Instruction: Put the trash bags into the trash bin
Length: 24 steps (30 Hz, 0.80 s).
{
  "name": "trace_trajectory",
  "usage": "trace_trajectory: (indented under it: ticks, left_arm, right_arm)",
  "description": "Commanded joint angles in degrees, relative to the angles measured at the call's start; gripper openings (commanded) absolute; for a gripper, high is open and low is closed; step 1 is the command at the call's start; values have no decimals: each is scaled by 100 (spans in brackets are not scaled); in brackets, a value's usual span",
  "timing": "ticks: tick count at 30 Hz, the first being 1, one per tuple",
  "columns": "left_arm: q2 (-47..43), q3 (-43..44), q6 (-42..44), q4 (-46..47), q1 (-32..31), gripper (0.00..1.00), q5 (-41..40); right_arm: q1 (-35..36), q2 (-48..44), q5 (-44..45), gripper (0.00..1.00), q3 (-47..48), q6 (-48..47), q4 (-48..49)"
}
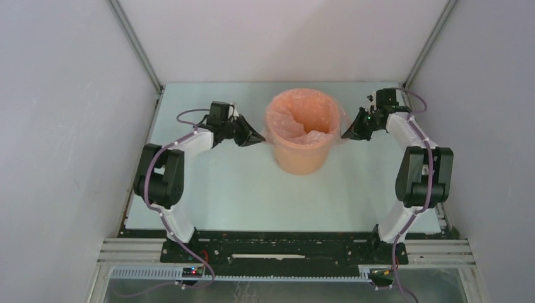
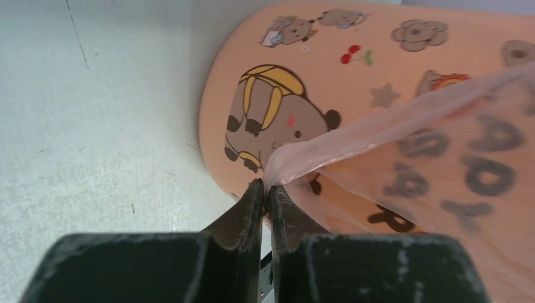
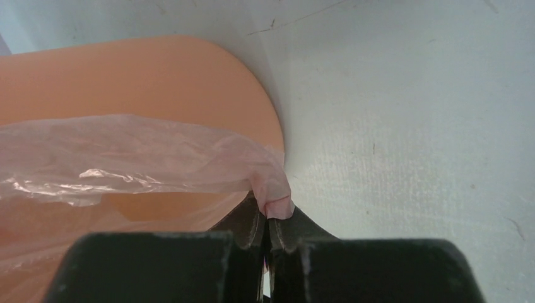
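Pale grey walls enclose a light table, seen from above. Two black-and-white robot arms rise from its near edge, the left arm and the right arm, each bent inward toward the middle.

Between them, toward the back of the table, the round orange trash bin stands upright. The pale pink, see-through trash bag lines its inside, wrinkled and glossy, with its edge folded out over the rim on both sides.

The left hand sits just beside the bin's left wall, its fingertips pressed together on a stretched edge of the bag. The right hand sits just beside the bin's right wall, also pinched narrow, with a small corner of the film caught between its fingertips.

Close up from the left wrist, cartoon pictures decorate the bin's outside: a bear-like animal, cherries, a star.
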Motion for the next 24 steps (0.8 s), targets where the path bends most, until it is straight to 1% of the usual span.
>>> trace_trajectory:
  ticks: [1, 4, 7, 8, 11, 14, 17, 19, 21, 23, 24]
  left_arm:
    - [210, 248, 239, -66, -184, 11, -68]
    - [185, 281, 255, -123, -234, 11, -84]
    - [126, 313, 304, -213, -233, 17, -23]
    - [84, 338, 358, -308, -240, 19, -48]
    - [-145, 376, 531, -539, -234, 27, -95]
    - [-283, 356, 627, -712, -247, 29, -59]
    - [-303, 237, 470, -615, -328, 33, 66]
    - [-329, 149, 341, -447, -381, 34, 97]
    - [-331, 128, 263, -330, -408, 35, 120]
    - [-326, 164, 250, -350, -417, 35, 158]
    - [-346, 157, 240, -354, -424, 35, 160]
  right_arm:
    - [207, 251, -14, 6, 22, -5, 220]
    - [265, 342, -38, 10, 20, 9, 163]
    - [263, 323, -119, 21, 35, -14, 83]
    - [252, 275, 7, 26, 99, -33, -109]
    - [164, -119, 525, 45, 357, -160, -935]
    - [-6, -835, 991, 61, 377, -235, -1510]
    - [-157, -1516, 1137, 74, 554, -253, -1863]
    - [-145, -1849, 1300, 80, 833, -322, -2111]
    - [-85, -2070, 1346, 82, 1199, -363, -2271]
    - [191, -2183, 1323, 81, 1647, -371, -2193]
    - [508, -2178, 1325, 81, 1906, -390, -2088]
